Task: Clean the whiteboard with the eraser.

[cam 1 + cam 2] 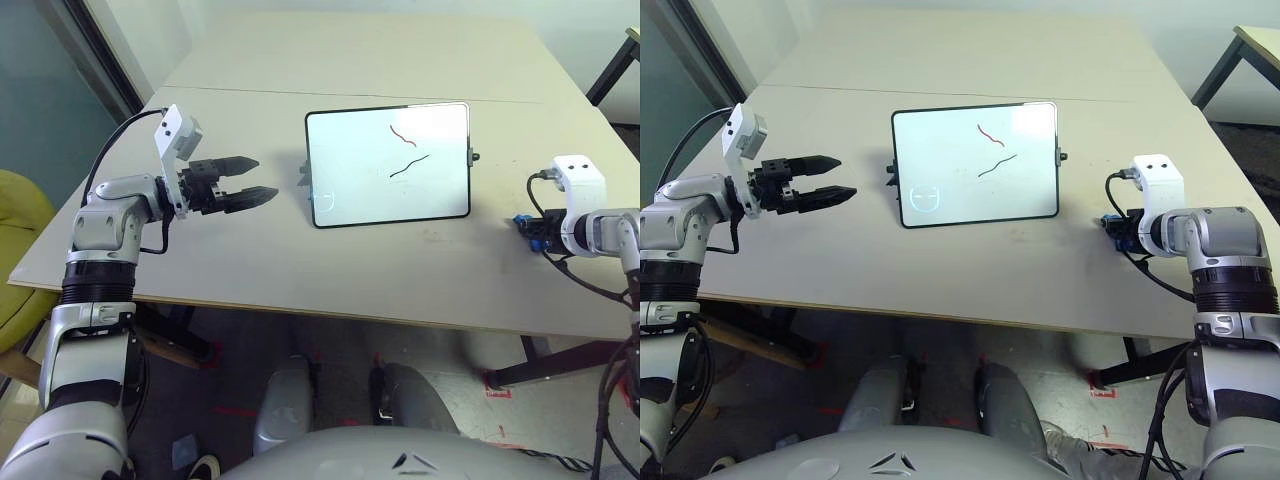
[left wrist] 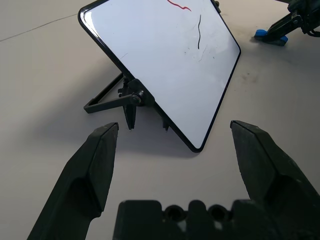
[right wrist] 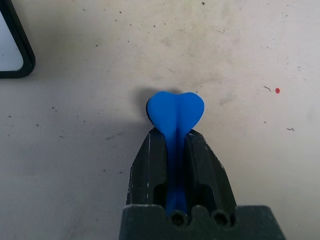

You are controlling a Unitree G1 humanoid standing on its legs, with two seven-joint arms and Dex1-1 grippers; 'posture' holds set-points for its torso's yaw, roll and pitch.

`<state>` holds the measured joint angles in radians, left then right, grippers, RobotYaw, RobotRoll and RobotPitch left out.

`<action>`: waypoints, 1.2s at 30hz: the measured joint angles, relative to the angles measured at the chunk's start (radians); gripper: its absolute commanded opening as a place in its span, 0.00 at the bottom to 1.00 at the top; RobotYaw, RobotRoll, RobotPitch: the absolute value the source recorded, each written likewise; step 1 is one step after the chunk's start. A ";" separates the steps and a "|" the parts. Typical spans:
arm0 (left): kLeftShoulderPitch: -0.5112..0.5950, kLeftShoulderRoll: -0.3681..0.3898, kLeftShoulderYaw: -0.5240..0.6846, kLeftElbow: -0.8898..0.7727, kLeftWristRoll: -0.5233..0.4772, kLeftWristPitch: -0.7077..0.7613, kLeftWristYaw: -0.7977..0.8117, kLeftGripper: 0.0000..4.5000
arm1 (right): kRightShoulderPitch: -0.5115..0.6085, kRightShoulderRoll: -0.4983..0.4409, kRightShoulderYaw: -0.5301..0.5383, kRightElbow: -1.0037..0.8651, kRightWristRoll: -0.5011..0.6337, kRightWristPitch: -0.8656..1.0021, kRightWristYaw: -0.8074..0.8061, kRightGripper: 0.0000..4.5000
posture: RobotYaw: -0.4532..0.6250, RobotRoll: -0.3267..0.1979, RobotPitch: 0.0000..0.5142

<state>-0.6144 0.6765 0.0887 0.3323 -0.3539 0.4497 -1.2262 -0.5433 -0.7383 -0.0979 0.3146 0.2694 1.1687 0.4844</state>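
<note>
While the whiteboard (image 1: 389, 165) stands propped mid-surface (image 1: 300, 270) w/ red & black squiggles on it, the right end effector (image 3: 176, 142) is clenched on the eraser (image 3: 175, 112) low over the surface, to the board's right; left end effector (image 1: 245, 180) hangs released, fingers spread, just left of the board.

A pale beige counter (image 1: 400, 60) is filling most of the scene, with a thin seam (image 1: 250, 92) running across its far part. Small dark specks and one tiny red dot (image 3: 277, 90) are showing on its surface. A yellow-green chair (image 1: 18, 240) is sitting beside its left edge. Red tape marks (image 1: 497, 391) are lying on the grey floor (image 1: 450, 370) below the near edge. A dark leg of other furniture (image 1: 612, 70) is slanting at the far right.
</note>
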 measured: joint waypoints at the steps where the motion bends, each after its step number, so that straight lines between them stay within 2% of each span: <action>1: 0.000 0.000 0.000 0.000 0.000 0.000 0.000 1.00 | 0.000 0.000 0.000 -0.001 0.000 0.000 0.002 0.06 | 0.65 0.62 0.15; 14: -0.002 -0.002 -0.003 0.002 0.001 -0.012 0.000 1.00 | -0.022 0.038 -0.008 -0.146 0.068 0.011 0.058 0.05 | 0.65 0.62 0.13; 24: -0.005 -0.004 -0.012 0.028 0.002 -0.034 0.013 1.00 | -0.053 0.057 -0.036 -0.281 0.109 -0.166 0.105 0.05 | 0.65 0.62 0.13; 33: -0.011 -0.007 -0.017 0.037 0.002 -0.051 0.023 1.00 | -0.088 0.145 0.066 -0.313 0.010 -0.396 0.070 0.05 | 0.64 0.62 0.12; 36: -0.015 -0.007 -0.019 0.040 0.002 -0.053 0.024 1.00 | -0.088 0.134 0.151 -0.285 -0.087 -0.485 0.066 0.05 | 0.64 0.62 0.12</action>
<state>-0.6291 0.6691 0.0693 0.3722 -0.3520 0.3964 -1.2018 -0.6312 -0.6038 0.0531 0.0300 0.1826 0.6837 0.5505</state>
